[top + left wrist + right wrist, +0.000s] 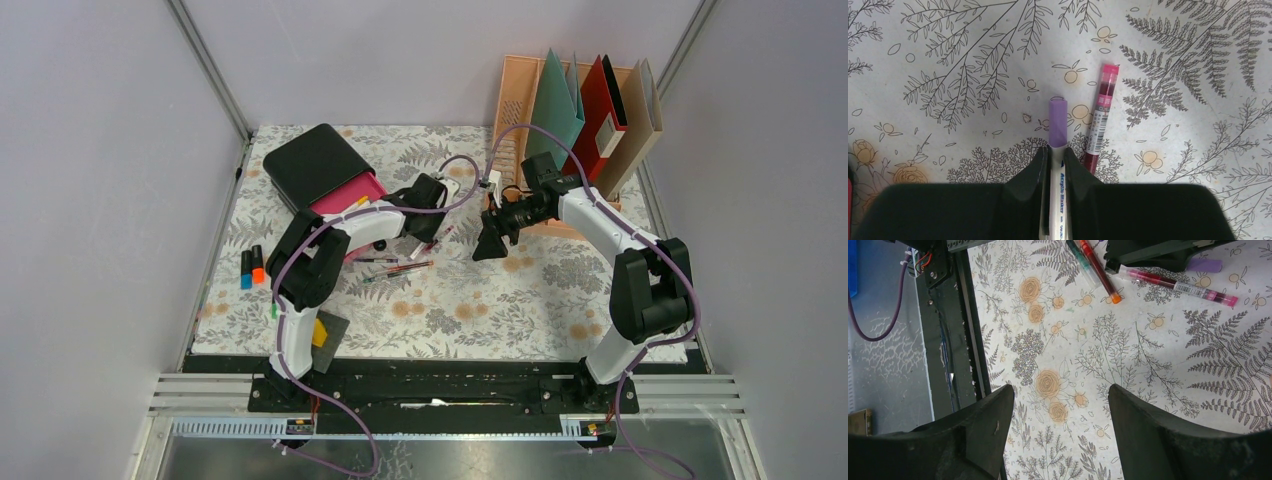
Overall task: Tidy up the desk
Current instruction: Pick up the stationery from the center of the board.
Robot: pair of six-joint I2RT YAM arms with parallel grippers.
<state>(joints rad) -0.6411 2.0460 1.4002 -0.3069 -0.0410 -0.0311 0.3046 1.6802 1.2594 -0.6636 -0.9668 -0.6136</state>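
Observation:
The desk [480, 310] is a tabletop under a pale cloth with grey ferns and orange flowers. My left gripper [1057, 152] is low over it, and its fingers press both sides of a white acrylic marker with a purple cap [1058, 122]. In the top view the left gripper [433, 225] is near the desk's middle, in front of the drawer box. A pink pen [1100, 120] lies on the cloth just right of the marker. My right gripper [1060, 395] hangs open above bare cloth with nothing between its fingers; in the top view the right gripper [492, 242] is right of the left one.
A black drawer box [315, 165] with an open pink drawer [348, 195] stands back left. A peach file rack [520, 95] with folders stands back right. Loose pens [400, 270] lie mid-desk, including an orange-tipped pen [1100, 270]. Blue and orange highlighters [251, 267] lie at the left edge.

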